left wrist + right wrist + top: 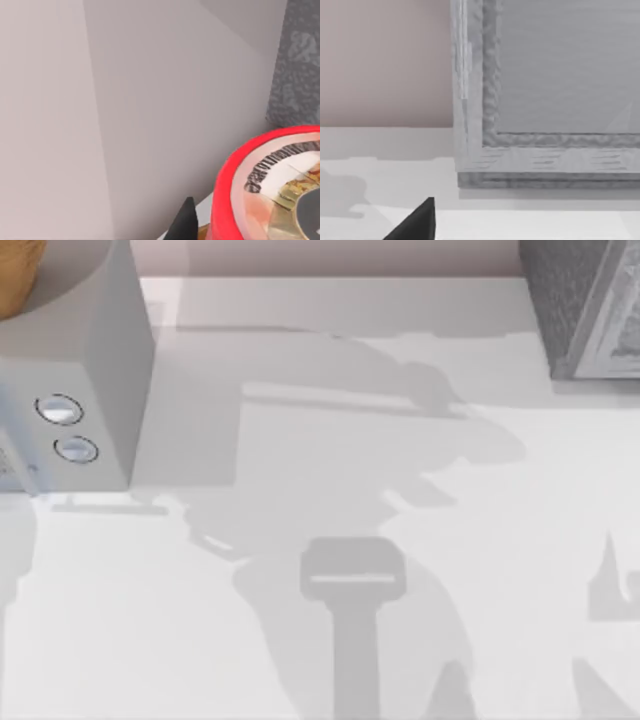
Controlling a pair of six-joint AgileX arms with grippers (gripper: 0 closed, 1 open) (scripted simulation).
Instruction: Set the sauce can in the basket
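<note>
The sauce can (270,190), red with a printed label, looms very close in the left wrist view. A black part of my left gripper (186,222) shows right beside it, and a sliver of tan sits between the two. Whether the gripper holds the can is hidden. In the top view a grey box-shaped appliance (85,390), with two round knobs, stands at the far left. On top of it is a tan rounded thing (15,275) in the back left corner, possibly the basket. A black part of my right gripper (417,222) shows low over the white table.
A grey rough-textured box (585,305) stands at the back right; its framed side (545,145) faces the right wrist camera, and it also appears as the grey box (300,65). The white table (330,440) carries the arms' shadows. A pale wall runs along the back.
</note>
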